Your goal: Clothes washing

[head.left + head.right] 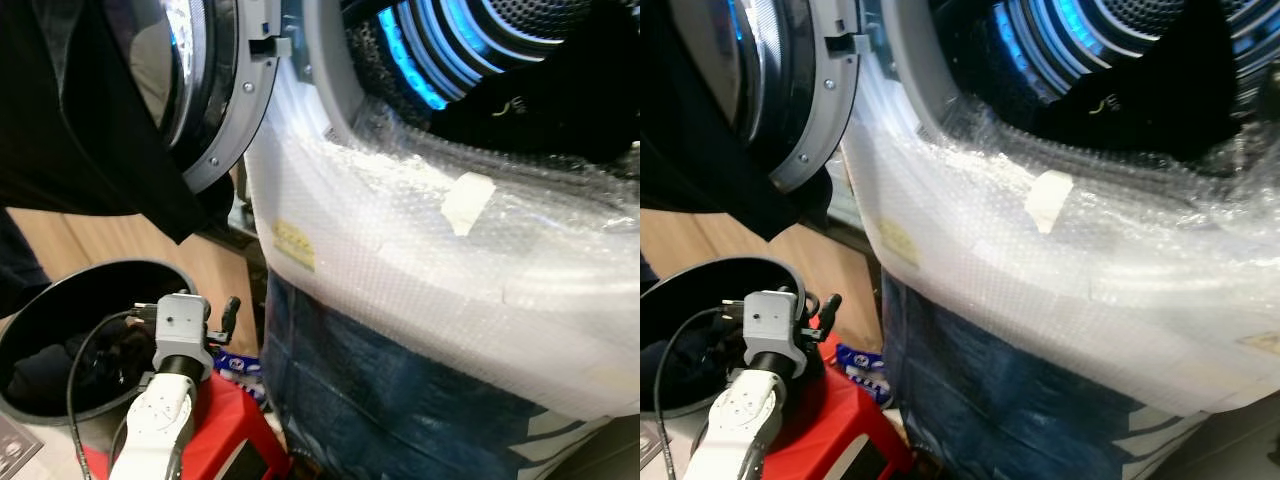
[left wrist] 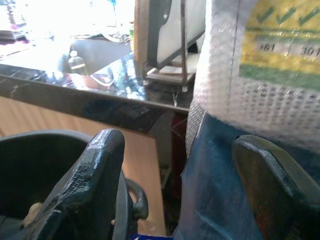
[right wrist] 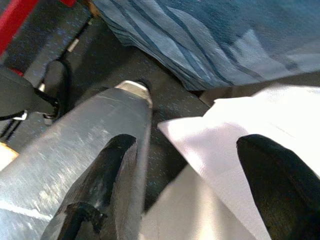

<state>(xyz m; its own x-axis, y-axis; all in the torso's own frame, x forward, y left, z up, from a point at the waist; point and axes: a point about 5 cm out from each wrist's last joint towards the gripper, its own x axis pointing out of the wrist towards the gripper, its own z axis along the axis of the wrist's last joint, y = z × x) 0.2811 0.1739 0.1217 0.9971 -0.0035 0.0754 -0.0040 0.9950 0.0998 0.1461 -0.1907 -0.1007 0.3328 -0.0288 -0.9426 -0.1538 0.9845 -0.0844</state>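
Now left gripper (image 1: 222, 318) spread wide, empty, just above the bin (image 1: 60, 300) — drum (image 1: 520, 40) up and to the right

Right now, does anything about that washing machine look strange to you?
Yes. The washing machine is wrapped in bubble wrap held by a strip of tape, like packaging never removed, though its door hangs open and a dark garment already lies in the drum.

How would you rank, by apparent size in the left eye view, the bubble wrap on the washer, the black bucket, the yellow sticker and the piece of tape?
1. Bubble wrap, the largest by far.
2. Black bucket, partly cut off by the frame.
3 and 4. Yellow sticker and piece of tape look alike; too close to rank.
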